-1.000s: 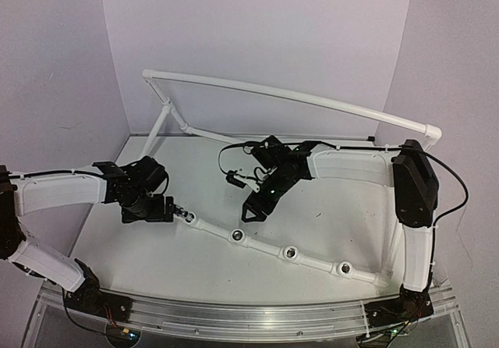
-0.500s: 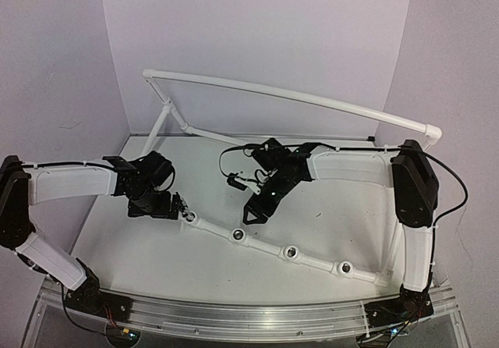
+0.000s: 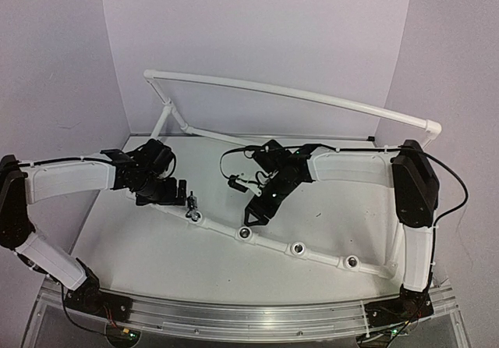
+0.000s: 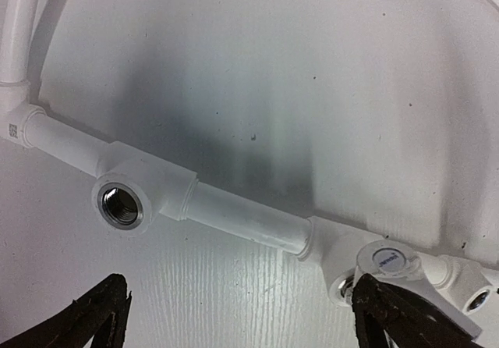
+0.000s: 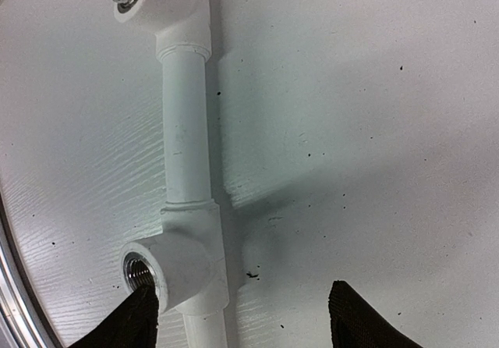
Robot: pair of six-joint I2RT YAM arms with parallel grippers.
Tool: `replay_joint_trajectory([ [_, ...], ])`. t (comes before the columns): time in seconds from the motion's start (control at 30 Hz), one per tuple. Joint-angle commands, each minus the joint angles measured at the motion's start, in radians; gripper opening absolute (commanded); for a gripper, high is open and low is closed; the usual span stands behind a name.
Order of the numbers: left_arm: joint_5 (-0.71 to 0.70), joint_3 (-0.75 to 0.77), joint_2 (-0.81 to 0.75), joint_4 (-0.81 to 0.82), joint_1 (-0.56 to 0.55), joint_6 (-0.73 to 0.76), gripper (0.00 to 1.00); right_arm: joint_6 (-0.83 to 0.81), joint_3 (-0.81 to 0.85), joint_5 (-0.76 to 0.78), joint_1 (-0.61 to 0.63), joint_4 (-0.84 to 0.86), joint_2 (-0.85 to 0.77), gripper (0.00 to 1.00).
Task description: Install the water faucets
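1 water faucet (image 3: 191,203) stood in the 2nd socket from the left of the white pipe frame (image 3: 273,243); the left gripper (image 3: 182,195) sat just beside it, fingers spread wide with nothing between them; whether the faucet was screwed fully home could not be told. 4 sockets lay bare along the same pipe: the 1st socket, the 3rd socket (image 3: 297,248), the 4th socket (image 3: 352,262) and the 5th socket; the job looked about a fifth done. The right gripper (image 3: 252,216) hovered over the 3rd socket, part open and empty. The next move likely called for another faucet, brought stem-first and square to the threaded mouth; no loose one showed on the table (image 3: 335,207). The right arm's own reach over that socket, its looping cable (image 3: 221,159) and the raised rear rail (image 3: 296,94) crowded the approach.
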Motion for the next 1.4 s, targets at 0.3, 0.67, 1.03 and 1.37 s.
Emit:
replay_joint_trajectory([
  [0.3, 0.004, 0.017, -0.016, 0.087, 0.005, -0.020, 1.00, 0.004, 0.003, 0.011, -0.005, -0.007, -0.073, 0.72],
  [0.67, 0.032, 0.027, 0.035, 0.088, 0.020, -0.042, 1.00, -0.004, -0.012, 0.010, -0.014, -0.008, -0.079, 0.72],
  [1.03, 0.191, 0.073, 0.104, 0.177, 0.017, 0.045, 1.00, -0.004, -0.026, 0.007, -0.024, -0.008, -0.089, 0.72],
  [1.37, 0.157, 0.149, 0.157, 0.074, -0.092, 0.117, 1.00, -0.005, -0.033, 0.002, -0.029, -0.007, -0.091, 0.72],
])
